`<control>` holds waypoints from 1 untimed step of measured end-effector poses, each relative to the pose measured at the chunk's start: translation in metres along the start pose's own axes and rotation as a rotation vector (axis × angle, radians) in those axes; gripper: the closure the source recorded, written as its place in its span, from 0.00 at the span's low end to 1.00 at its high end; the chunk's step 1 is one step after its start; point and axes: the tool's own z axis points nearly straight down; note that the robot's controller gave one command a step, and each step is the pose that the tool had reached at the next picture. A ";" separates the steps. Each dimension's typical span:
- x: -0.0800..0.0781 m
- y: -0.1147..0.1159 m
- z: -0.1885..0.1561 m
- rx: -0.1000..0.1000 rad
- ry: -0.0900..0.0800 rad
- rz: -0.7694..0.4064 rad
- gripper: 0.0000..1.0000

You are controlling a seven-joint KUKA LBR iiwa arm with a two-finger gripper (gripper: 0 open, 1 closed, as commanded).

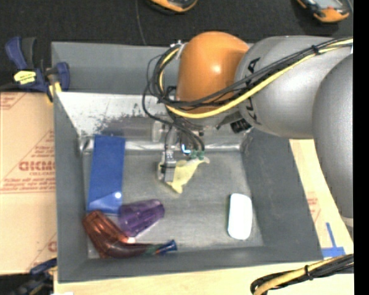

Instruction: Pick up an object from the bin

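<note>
My gripper (170, 168) hangs below the orange cover near the back middle of the bin. Its fingers reach down to a pale yellow, crumpled soft piece (184, 175) that lies right under and beside them. The fingertips touch the piece's left edge, and I cannot make out whether they stand apart or together. A white oval bar (240, 216) lies to the right front, well apart from the gripper.
A blue flat box (107, 171) lies along the left side. In the front left corner sit a purple translucent cup (139, 216) and a red-brown curved tool with a blue tip (115, 238). The arm covers the bin's back right.
</note>
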 end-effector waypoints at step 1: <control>-0.008 -0.036 0.002 0.001 0.005 0.042 0.00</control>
